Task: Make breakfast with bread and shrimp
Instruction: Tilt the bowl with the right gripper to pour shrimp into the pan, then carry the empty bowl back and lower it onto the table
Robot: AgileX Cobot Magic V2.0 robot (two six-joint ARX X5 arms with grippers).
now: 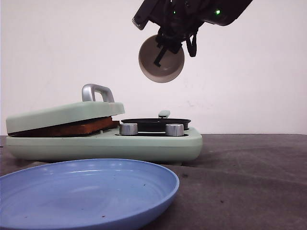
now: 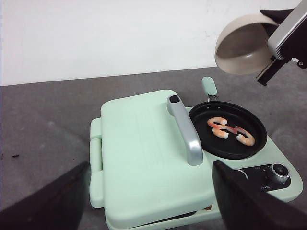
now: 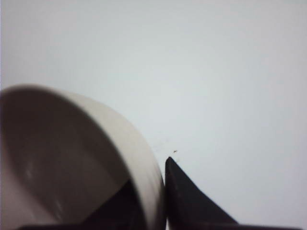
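Front view shows a mint-green breakfast maker (image 1: 103,141) on a dark table (image 1: 254,172), with a blue plate (image 1: 86,191) in front of it. High above the machine, the right gripper (image 1: 168,45) holds a beige bowl (image 1: 161,58) tipped on its side, its jaws clamped across the bowl's rim. In the right wrist view one dark finger (image 3: 192,201) lies against the outside of the bowl's wall, and the bowl looks empty.

Left wrist view looks down on the machine. Its lid (image 2: 148,158) is lowered, with one silver handle (image 2: 186,132) along its edge. Beside the lid sits one small black pan (image 2: 228,129) holding three pink shrimp (image 2: 230,132), lying just beside each other. Two silver knobs show in the front view, near the pan.

One browned slice of bread (image 1: 72,128) shows under the lid, which rests slightly ajar on it; a second slice cannot be made out.

The left gripper (image 2: 148,201) hangs above the lid with its fingers spread wide, holding nothing.

The shrimp step appears done, judging by the emptied bowl. Next, the bowl likely needs setting down clear of the machine, then the lid lifting by its handle to reach the bread.
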